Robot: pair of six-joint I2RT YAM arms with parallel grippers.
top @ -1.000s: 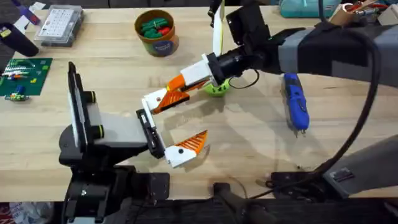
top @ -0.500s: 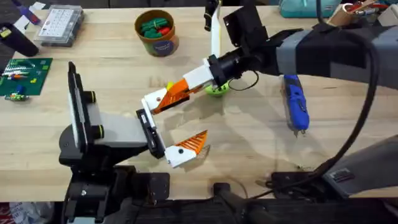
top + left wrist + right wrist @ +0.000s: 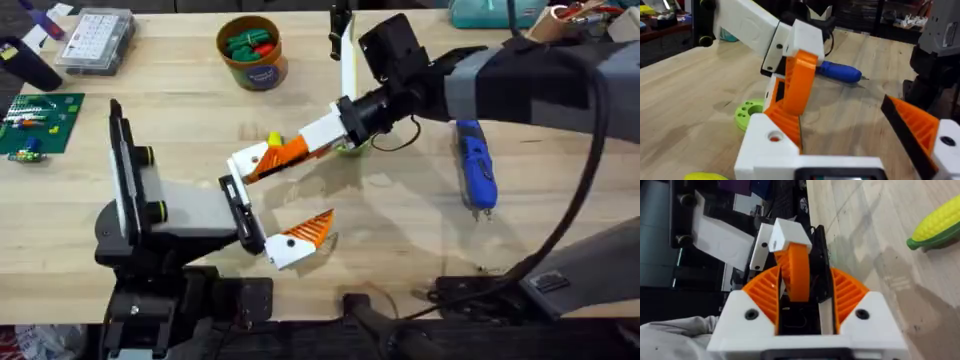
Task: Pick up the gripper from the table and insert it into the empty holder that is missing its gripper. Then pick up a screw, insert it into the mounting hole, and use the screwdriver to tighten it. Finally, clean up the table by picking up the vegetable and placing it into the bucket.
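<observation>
Your right gripper is closing around the left gripper's far finger, its orange ribbed pads not yet pressed against the orange blade. That finger already sits in the left gripper's white holder.

The left gripper is held up over the near middle of the table. It is spread wide, with an orange finger in each holder, though the one on the far side still lacks its screw. The white end near the far holder is the right gripper's own finger mount. The seat is hidden from above, so I can't say the far finger is fully home.

Judge the insertion as the step in hand, and expect to need a straight push along the holder's line.

The screwdriver lies to the right, well apart, waiting for the screw step. A toy corn rests just beyond the far finger, beside a green disc. The bucket stands far left of centre and already has vegetables in it.
</observation>
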